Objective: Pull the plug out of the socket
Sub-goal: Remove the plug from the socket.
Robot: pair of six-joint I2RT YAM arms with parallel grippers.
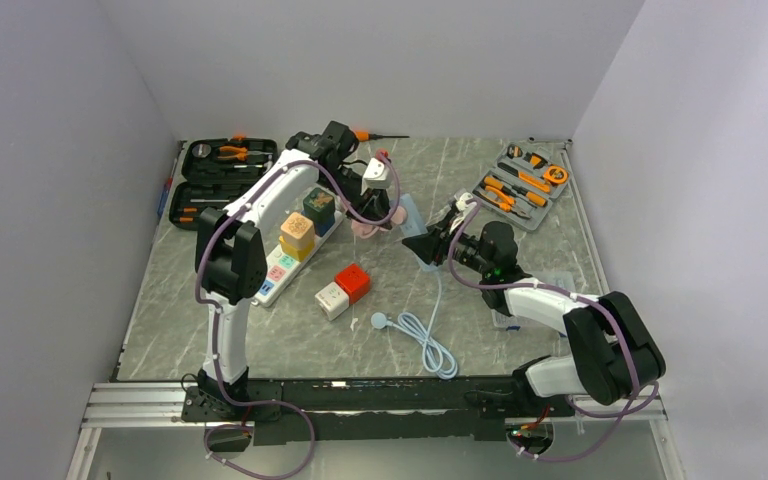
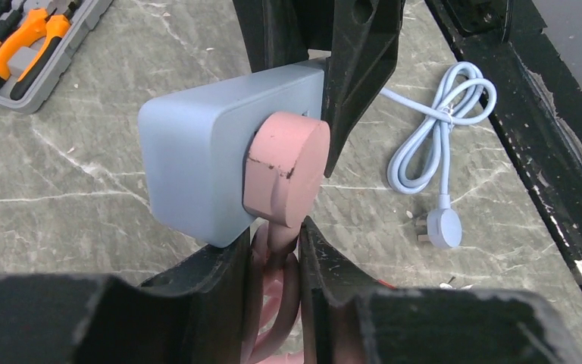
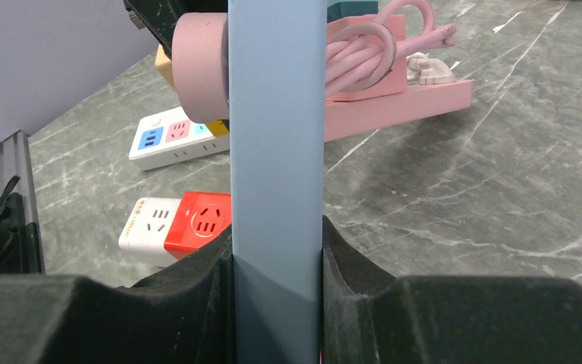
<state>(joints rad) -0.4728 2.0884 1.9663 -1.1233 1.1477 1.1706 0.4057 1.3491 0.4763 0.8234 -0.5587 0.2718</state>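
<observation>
- Over a grey marble table, the socket is held up: a smooth blue-grey slab with rounded corners.
- A round, chipped pink plug sits flush in its face.
- The right gripper clamps the socket's flat sides.
- The left gripper pinches the pink cord just below the plug.

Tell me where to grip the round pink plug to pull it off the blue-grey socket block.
Pinch the round pink plug across its rim, approaching from its outer face, opposite the blue-grey socket block. It stands proud of the block, leaving rim exposed. The left gripper pinches only the pink cord below; the right gripper clamps the block.
</observation>
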